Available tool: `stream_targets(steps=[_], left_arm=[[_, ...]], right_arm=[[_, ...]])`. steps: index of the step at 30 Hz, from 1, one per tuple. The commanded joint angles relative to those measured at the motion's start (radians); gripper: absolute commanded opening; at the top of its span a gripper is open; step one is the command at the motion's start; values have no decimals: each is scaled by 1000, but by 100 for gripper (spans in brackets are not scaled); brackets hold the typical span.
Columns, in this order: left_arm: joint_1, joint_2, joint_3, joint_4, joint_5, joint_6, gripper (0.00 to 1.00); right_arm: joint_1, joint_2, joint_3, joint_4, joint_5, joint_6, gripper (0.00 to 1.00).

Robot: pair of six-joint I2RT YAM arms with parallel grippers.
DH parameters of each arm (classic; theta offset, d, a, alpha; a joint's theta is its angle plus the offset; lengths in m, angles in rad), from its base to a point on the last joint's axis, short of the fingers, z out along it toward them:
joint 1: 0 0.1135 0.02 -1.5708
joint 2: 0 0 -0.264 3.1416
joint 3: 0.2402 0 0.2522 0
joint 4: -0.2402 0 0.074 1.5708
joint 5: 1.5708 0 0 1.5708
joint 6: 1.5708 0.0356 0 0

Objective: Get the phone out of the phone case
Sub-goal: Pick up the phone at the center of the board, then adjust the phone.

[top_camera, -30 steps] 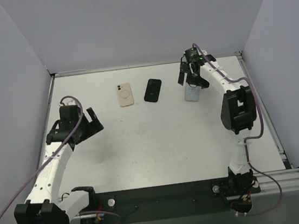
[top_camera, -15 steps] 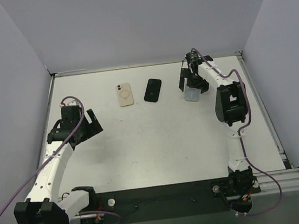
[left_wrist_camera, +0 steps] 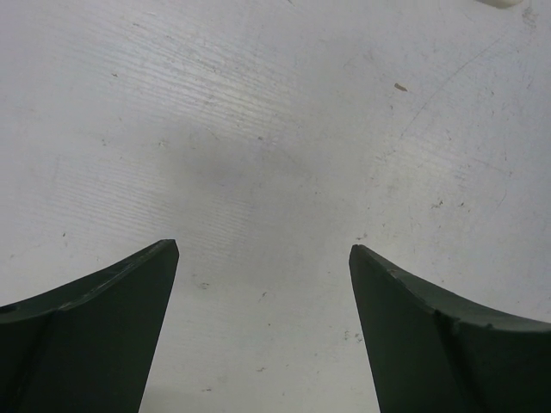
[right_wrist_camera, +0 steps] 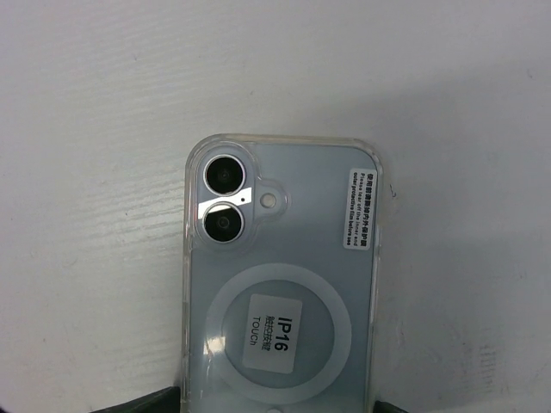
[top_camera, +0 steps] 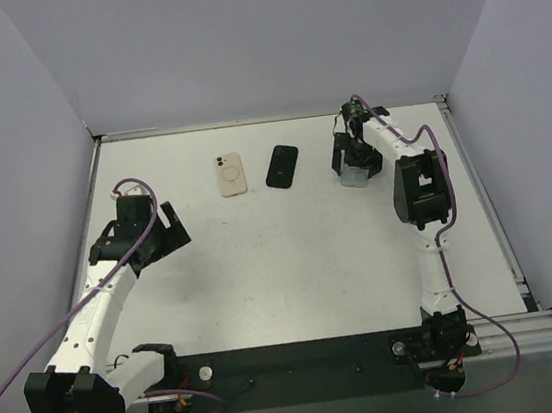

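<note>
My right gripper (right_wrist_camera: 280, 406) straddles the cased phone (right_wrist_camera: 280, 284) across its width, jaws wide, contact unclear; its long axis runs straight ahead.

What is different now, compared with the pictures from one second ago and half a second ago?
The right gripper came down over the clear-cased phone and now straddles it; whether it grips is unclear. The left gripper, open, hardly moved. The beige phone and the black phone stayed put.

I've got bare table (top_camera: 293, 265) through the middle and near edge. Along the far edge, beige phone (top_camera: 231, 175), black phone (top_camera: 282, 166) and cased phone (right_wrist_camera: 280, 258) block me.
</note>
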Motion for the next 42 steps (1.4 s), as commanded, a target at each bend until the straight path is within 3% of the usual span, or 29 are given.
stream_targets(steps=[1,6,12,14,21,28,34,42], left_arm=[[-14,-29,22,-9,-52,-69,92],[-12,-69,0,24,-55,-119,92],[-14,-6,44,38,96,-110,92],[-14,20,51,56,107,-123,92],[-30,115,74,204,351,-189,91],[-102,241,28,426,558,-362,78],[-199,385,-8,613,630,-473,81],[-336,531,-47,828,649,-563,87]], right_arm=[[0,1,24,-74,21,22,76],[0,-54,-19,-69,-16,36,50],[40,-214,-232,-2,-74,62,33],[58,-289,-313,26,-91,72,33],[166,-565,-725,213,-223,137,31],[284,-726,-959,357,-422,180,27],[386,-784,-997,408,-489,186,25],[468,-745,-952,414,-533,164,25]])
